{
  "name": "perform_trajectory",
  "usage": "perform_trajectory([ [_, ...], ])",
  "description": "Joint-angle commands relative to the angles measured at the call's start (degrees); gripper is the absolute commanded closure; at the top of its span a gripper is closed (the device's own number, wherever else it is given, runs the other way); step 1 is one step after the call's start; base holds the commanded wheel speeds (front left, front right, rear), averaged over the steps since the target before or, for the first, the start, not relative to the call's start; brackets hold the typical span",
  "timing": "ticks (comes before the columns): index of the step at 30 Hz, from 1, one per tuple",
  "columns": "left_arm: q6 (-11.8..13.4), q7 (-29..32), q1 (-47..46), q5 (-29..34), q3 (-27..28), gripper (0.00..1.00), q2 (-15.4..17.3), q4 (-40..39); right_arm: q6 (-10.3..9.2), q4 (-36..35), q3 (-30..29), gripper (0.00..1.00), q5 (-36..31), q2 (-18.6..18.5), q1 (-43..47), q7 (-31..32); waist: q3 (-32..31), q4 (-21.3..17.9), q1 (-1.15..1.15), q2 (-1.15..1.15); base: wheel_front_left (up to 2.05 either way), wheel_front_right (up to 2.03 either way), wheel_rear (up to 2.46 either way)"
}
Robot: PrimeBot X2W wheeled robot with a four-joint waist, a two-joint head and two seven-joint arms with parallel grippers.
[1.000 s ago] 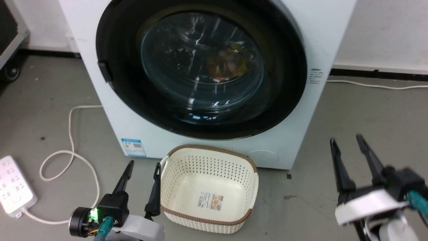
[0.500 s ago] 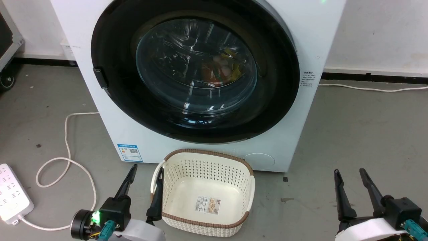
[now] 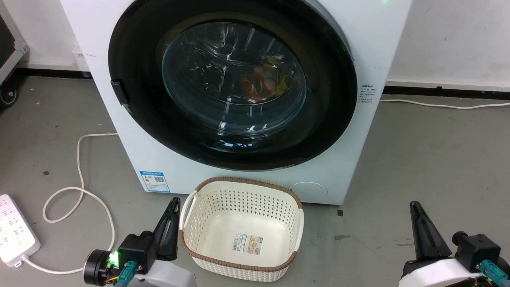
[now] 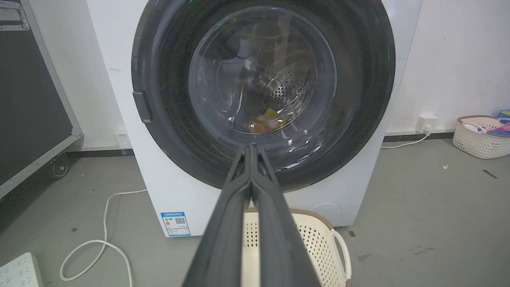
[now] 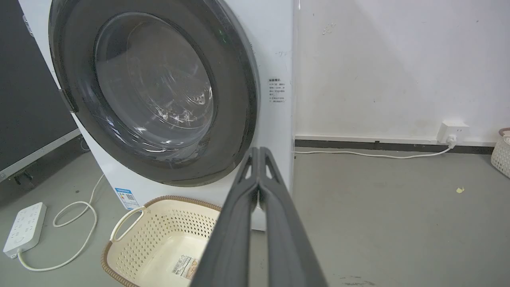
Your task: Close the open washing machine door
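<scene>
**Door flat against the washing machine; both grippers closed and empty**

The washing machine door (image 3: 235, 83) has a wide glossy black rim around a bulging clear window. It lies flat against the front of the white washing machine (image 3: 382, 48), with its latch tab (image 3: 119, 91) on the machine's left side. Behind the glass, low in the perforated drum, sits a small heap of red, orange and yellow items (image 3: 265, 81); what they are cannot be told. On the floor just before the machine, below the door's lower rim, stands a cream perforated basket (image 3: 247, 181) with a brown rim. A paper label (image 3: 248, 244) lies on its bare bottom. Far to the machine's right, by the wall, a second pale basket (image 4: 480, 137) holds some coloured things.

Left of the machine, a black wheeled case (image 4: 28, 91) stands near the wall. A white power strip (image 3: 14, 231) and its looping cable (image 3: 79, 191) lie on the grey floor (image 3: 438, 159). The left gripper (image 3: 174, 201) hovers before the machine's lower left corner, just beside the basket's left handle, its jaws pressed together on nothing. Whether it touches the handle cannot be told. The right gripper (image 3: 415, 205) hangs before and to the right of the machine, over bare floor and well apart from the basket, jaws likewise closed and empty. Right of the machine the floor runs open to the wall, where a thin cord (image 5: 378, 154) leads to a wall socket (image 5: 452, 133).
</scene>
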Motion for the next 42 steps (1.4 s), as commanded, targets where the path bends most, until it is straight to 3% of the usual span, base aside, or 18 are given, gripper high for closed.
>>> perform_trajectory([
  [1,0.3,0.3,0.1,0.2,0.2,1.00,-0.1,-0.5,0.00,-0.5,0.1,1.00,-0.5,0.0,0.0,0.3,0.0,0.0,0.00,0.00,0.00,0.00,0.00],
  [42,1.7,5.1,0.7,1.1,1.7,1.00,-0.4,-3.3,-0.01,-3.9,1.1,1.00,-2.8,0.1,0.2,5.1,0.6,0.1,0.00,0.00,0.00,0.00,0.00],
])
